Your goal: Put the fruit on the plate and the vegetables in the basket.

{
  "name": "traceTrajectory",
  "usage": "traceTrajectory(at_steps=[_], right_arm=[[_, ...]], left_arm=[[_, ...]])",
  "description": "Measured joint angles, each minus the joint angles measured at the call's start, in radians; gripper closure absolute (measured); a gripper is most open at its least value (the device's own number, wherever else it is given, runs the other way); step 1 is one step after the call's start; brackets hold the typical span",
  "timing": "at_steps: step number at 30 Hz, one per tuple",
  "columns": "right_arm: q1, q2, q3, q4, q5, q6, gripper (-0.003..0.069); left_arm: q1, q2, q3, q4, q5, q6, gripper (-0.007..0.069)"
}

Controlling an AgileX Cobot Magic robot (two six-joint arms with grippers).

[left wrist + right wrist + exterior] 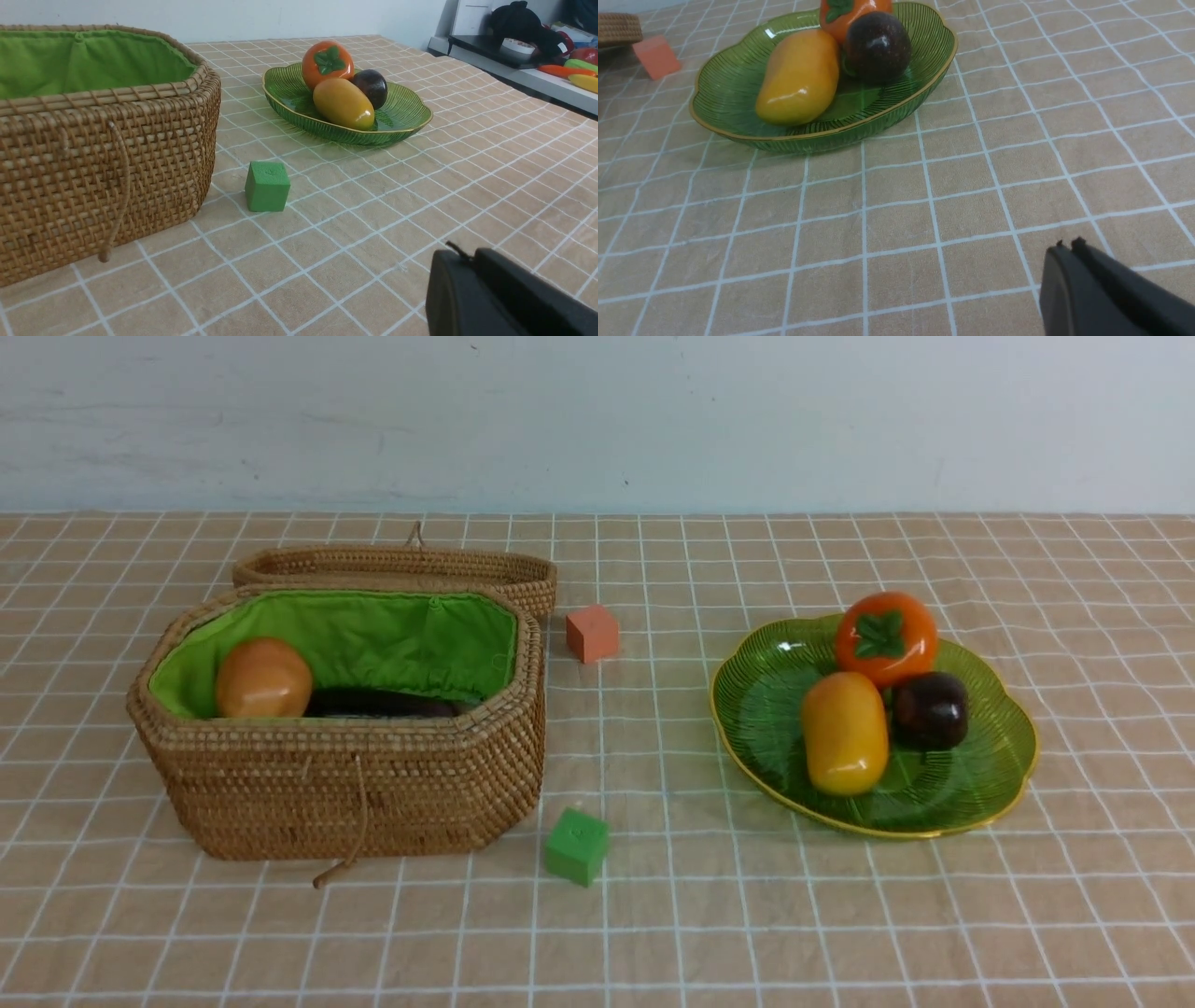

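- Left gripper (460,254): black jaws together, nothing between them, low over the cloth at lower right of the left wrist view. Right gripper (1069,245) likewise pressed together and empty, lower right of its own view.
- Small green cube (577,845), lower centre of the front view, just beside the basket's near corner. Not task material.
- Deep octagonal brown wicker basket with green lining (373,784), centre left. Inside: lumpy orange-brown potato (263,679) at its left end; long dark purple eggplant (383,704) lying left-to-right along the basket's long axis. White radish not visible; probably hidden below the rim.
- Ribbed translucent green plate with gold edge (1004,747), centre right. Oblong yellow-orange mango (845,733) nearest, long axis running near-to-far; dark purple mangosteen (930,711) beside it; round orange persimmon (885,638) behind.
- Salmon cube (592,633) and shallow wicker lid (392,565) farther back.
- Judgement: sorting looks complete.
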Motion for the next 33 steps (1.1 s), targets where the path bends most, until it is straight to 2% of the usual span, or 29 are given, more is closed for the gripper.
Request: traceTrajectory(at_steps=[6, 12, 15, 18, 21, 22, 24, 27, 30, 33], right_arm=[[0.0, 0.0, 0.0, 0.001, 0.0, 0.0, 0.0666], [0.0, 0.0, 0.0, 0.0, 0.0, 0.0, 0.0663], [0.0, 0.0, 0.0, 0.001, 0.0, 0.0, 0.0659], [0.0, 0.0, 0.0, 0.001, 0.0, 0.0, 0.0659], [0.0, 0.0, 0.0, 0.001, 0.0, 0.0, 0.0659], [0.0, 0.0, 0.0, 0.001, 0.0, 0.0, 0.0658], [0.0, 0.0, 0.0, 0.001, 0.0, 0.0, 0.0657], [0.0, 0.0, 0.0, 0.001, 0.0, 0.0, 0.0655], [0.0, 0.0, 0.0, 0.001, 0.0, 0.0, 0.0654], [0.0, 0.0, 0.0, 0.001, 0.0, 0.0, 0.0654]], left_arm=[[0.0, 0.0, 0.0, 0.0, 0.003, 0.0, 0.058], [0.008, 0.0, 0.01, 0.053, -0.004, 0.042, 0.0574], [0.091, 0.0, 0.019, 0.064, 0.0, 0.049, 0.0568], [0.231, 0.0, 0.02, 0.075, -0.003, 0.049, 0.0565], [0.311, 0.0, 0.02, 0.099, -0.015, 0.049, 0.0564], [0.379, 0.0, 0.02, 0.119, -0.02, 0.043, 0.0564], [0.433, 0.0, 0.02, 0.126, -0.026, 0.027, 0.0571], [0.529, 0.0, 0.034, 0.153, -0.032, -0.087, 0.0638], [0.557, 0.0, 0.044, 0.222, -0.022, -0.192, 0.0638], [0.558, 0.0, 0.046, 0.3, 0.085, -0.351, 0.0638]])
